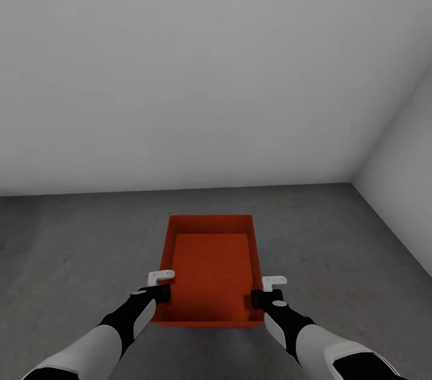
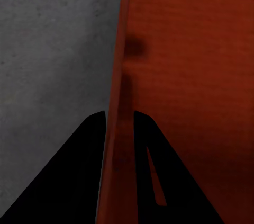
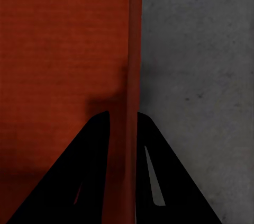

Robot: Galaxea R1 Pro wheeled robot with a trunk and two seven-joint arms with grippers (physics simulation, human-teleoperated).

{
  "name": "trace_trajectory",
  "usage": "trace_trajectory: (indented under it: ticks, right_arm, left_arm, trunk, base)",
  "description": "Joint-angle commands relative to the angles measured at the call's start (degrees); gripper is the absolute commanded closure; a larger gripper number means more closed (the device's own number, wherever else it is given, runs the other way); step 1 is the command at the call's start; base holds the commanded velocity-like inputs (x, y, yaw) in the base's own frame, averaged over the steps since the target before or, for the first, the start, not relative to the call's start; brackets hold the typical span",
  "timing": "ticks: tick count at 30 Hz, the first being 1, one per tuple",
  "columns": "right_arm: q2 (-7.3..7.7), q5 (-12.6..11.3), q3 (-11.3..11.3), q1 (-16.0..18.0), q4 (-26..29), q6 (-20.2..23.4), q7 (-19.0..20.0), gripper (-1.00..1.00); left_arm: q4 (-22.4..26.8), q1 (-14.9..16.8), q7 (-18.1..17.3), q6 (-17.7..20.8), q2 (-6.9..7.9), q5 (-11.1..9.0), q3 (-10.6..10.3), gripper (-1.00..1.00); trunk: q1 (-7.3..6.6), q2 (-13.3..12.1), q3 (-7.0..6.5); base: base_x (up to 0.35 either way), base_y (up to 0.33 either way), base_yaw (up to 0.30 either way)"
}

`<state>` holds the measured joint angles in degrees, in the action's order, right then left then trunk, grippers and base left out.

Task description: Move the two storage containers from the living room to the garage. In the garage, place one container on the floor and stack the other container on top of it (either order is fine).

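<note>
One red-orange open-topped storage container (image 1: 211, 266) is in the middle of the head view, over the dark grey concrete floor (image 1: 72, 248) of the garage. My left gripper (image 1: 161, 291) is shut on its left wall, and my right gripper (image 1: 264, 296) is shut on its right wall. In the left wrist view the black fingers (image 2: 79, 171) straddle the thin wall of the container (image 2: 190, 75). The right wrist view has the same grip, fingers (image 3: 169, 176) on either side of the container (image 3: 63, 49) wall. I cannot tell whether the bin rests on the floor or hangs just above it.
A plain white-grey wall (image 1: 198, 68) stands close ahead. A second wall (image 1: 408, 152) meets it at a corner on the right. Bare concrete lies to both sides of the bin.
</note>
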<state>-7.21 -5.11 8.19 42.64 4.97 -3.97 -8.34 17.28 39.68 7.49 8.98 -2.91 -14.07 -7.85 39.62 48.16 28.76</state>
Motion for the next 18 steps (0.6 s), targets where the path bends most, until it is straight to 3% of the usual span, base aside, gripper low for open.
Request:
trace_trajectory:
  ticks: [1,18]
  right_arm:
    - [0.00,-1.0,0.3,0.0,-0.2,-0.3,-0.3,1.00]
    - [0.09,-0.9,0.3,0.0,-0.2,-0.3,-0.3,1.00]
  left_arm:
    - [3.0,0.0,4.5,-0.2,0.01,0.8,1.3,1.00]
    - [3.0,0.0,4.5,-0.2,0.01,0.8,1.3,1.00]
  trunk:
    - [0.00,0.0,0.06]
    - [0.00,0.0,0.06]
  base:
    - [0.000,0.000,0.000]
    - [0.000,0.000,0.000]
